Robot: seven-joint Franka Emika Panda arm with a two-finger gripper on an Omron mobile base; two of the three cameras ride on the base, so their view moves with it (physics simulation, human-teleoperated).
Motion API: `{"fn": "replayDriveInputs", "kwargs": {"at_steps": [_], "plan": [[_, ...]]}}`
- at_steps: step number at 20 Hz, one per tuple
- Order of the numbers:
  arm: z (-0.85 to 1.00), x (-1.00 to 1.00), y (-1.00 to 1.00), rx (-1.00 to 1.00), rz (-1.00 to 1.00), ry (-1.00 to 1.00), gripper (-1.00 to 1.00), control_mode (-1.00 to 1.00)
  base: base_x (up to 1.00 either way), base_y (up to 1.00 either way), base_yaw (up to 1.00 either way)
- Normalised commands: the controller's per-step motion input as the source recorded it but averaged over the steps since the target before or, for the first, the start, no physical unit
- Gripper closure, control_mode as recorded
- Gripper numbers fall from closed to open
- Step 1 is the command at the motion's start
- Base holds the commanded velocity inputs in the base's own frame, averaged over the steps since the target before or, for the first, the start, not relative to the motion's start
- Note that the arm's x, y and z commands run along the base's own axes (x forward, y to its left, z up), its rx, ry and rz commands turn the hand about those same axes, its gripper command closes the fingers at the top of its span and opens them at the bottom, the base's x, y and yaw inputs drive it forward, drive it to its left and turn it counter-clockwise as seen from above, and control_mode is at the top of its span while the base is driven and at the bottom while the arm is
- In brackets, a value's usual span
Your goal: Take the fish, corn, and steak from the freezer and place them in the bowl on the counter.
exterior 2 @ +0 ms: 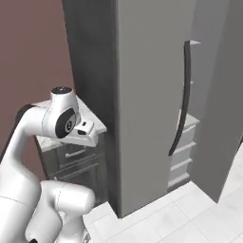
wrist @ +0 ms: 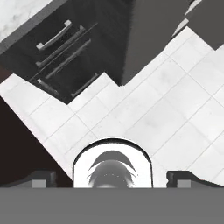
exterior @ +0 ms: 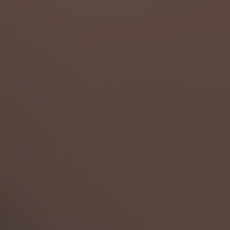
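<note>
Our gripper [wrist: 112, 179] hangs released over floor tiles [wrist: 148, 113]; we see the freezer [exterior 2: 147, 95] ajar, shelves [exterior 2: 182, 152] mostly hidden.

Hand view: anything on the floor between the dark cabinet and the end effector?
No. Hand view shows bare white floor tiles between the cabinet and the end effector.

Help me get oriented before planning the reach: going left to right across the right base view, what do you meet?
Brown wall → white robot arm → marble counter on its dark cabinet → freezer → its dark door handle → shelves inside.
</note>
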Motion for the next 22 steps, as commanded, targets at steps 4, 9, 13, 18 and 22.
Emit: {"fn": "replayDriveInputs", "kwargs": {"at_steps": [4, 9, 13, 18, 22], "plan": [[0.0, 0.0, 0.0, 0.0, 0.0, 0.0, -1.0, 1.0, -0.34, -0.51, -0.67], [0.0, 0.0, 0.0, 0.0, 0.0, 0.0, -1.0, 1.0, 0.12, -0.38, -0.51], [0.0, 0.0, 0.0, 0.0, 0.0, 0.0, -1.0, 1.0, 0.72, -0.66, -0.06], [0.0, 0.0, 0.0, 0.0, 0.0, 0.0, -1.0, 1.0, 0.51, -0.51, 0.33], [0.0, 0.0, 0.0, 0.0, 0.0, 0.0, -1.0, 1.0, 0.03, -0.65, 0.61]]}}
